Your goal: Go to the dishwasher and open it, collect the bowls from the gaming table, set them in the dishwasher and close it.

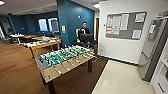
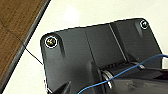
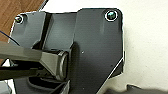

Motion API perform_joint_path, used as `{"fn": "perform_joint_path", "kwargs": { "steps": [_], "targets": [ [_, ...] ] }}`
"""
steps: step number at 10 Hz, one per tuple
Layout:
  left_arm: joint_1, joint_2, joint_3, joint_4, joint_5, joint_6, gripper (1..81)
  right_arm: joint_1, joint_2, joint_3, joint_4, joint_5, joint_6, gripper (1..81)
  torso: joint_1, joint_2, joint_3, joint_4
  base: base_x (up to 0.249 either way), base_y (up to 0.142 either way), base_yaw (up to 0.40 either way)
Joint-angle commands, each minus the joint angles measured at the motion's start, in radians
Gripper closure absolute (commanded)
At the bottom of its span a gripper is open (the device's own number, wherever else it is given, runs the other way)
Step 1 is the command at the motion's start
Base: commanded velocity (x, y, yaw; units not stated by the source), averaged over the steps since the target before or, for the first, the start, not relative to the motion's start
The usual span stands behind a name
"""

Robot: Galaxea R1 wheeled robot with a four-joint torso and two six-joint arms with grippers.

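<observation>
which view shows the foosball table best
The head view: the table-football table stands whole there, with its green field, rods and dark legs on the wood floor. The wrist views look down at the floor and robot parts, not the table.

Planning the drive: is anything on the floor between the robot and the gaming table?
Nothing visible does. The gaming table stands ahead to the left on the brown wood floor, and the floor up to its near edge looks bare. The person stands beyond its far end.

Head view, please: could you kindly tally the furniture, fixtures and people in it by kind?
Table-football table: 1
Wooden table: 1
Notice board: 1
Monitor: 1
Person: 1
Total: 5
</observation>
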Motion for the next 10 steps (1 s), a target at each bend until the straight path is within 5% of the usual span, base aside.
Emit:
{"fn": "perform_joint_path", "kwargs": {
  "steps": [1, 10],
  "targets": [
    [-0.055, -0.004, -0.004, 0.005, 0.05, 0.003, 1.0, 0.05, -0.003, -0.006, 0.006, -0.051, -0.002, 1.0, 0.0, 0.0, 0.0, 0.0, 0.0, 0.0, 0.365],
    [-0.05, -0.003, -0.005, 0.004, 0.05, 0.003, 1.0, 0.046, 0.003, 0.003, 0.006, -0.051, -0.002, 1.0, 0.0, 0.0, 0.0, 0.0, 0.0, 0.0, 0.365]
  ]
}}
